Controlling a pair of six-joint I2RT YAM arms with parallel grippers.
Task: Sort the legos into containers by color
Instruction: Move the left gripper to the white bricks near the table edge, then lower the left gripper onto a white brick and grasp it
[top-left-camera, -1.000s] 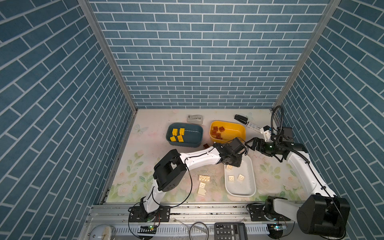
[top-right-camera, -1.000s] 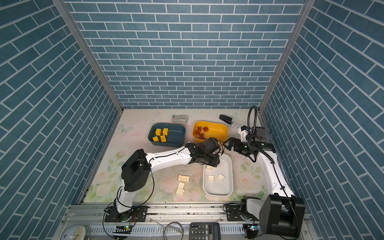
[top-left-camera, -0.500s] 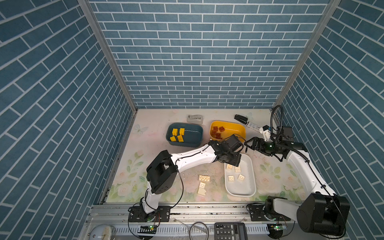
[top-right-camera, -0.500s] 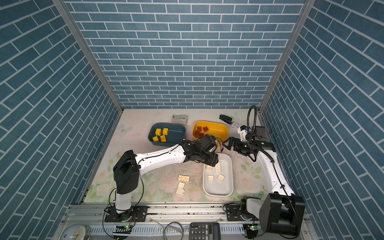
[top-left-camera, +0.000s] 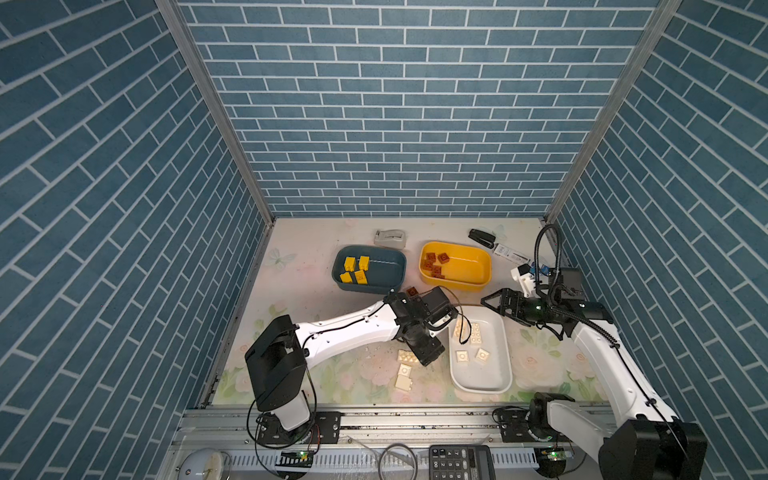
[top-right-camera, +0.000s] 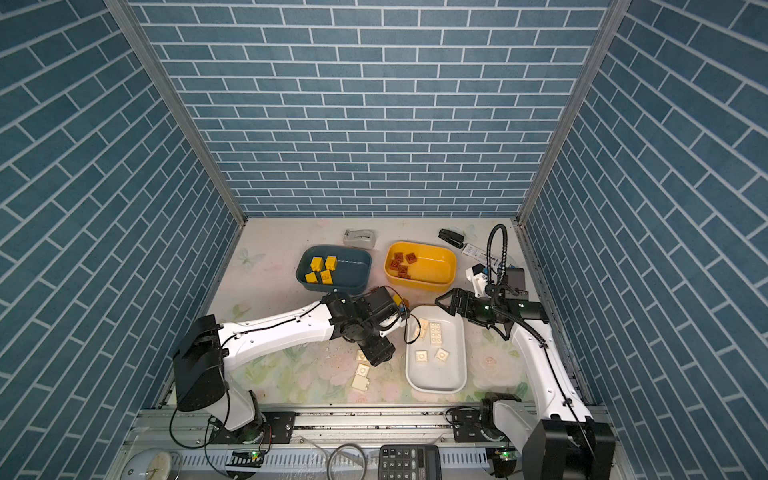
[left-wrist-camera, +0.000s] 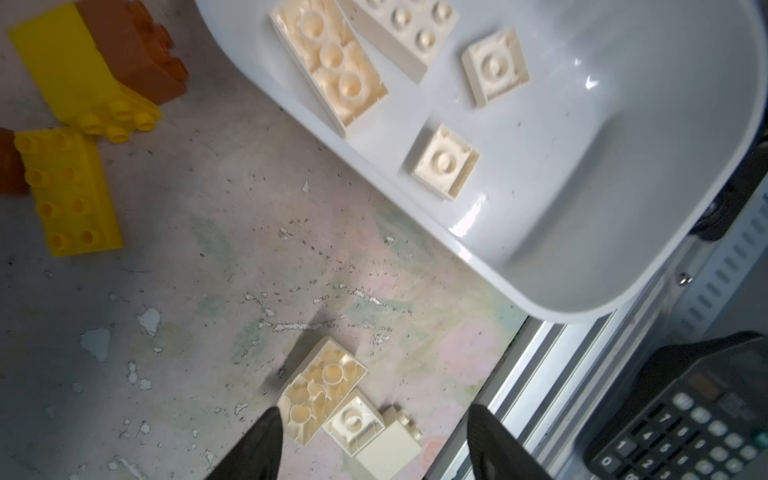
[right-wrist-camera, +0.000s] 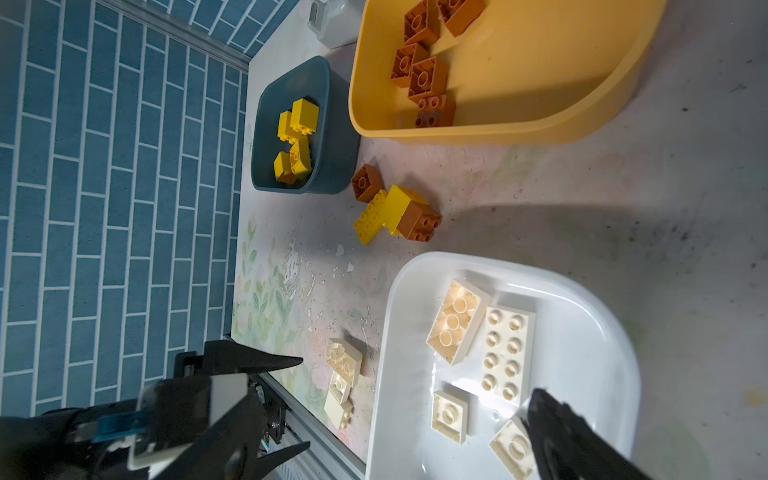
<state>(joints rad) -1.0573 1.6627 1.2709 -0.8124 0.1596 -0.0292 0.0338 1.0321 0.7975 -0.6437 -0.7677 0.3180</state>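
The white tub holds several cream legos. Three more cream legos lie on the table just left of it. My left gripper hangs open over them, its fingers apart with nothing between, straddling the cream legos. Behind the white tub's rear end my right gripper is wide open and empty. Yellow legos sit in the dark blue tub, reddish-brown ones in the yellow tub. A loose yellow and brown cluster lies between the tubs.
A grey tape dispenser and a black stapler lie at the back of the table. The metal rail runs along the front edge, with a calculator below it. Blue brick walls close in three sides.
My left gripper opened over the white tub, left a cream lego in it, then swung to the table over the three loose cream legos. The right arm moved a little toward the front.
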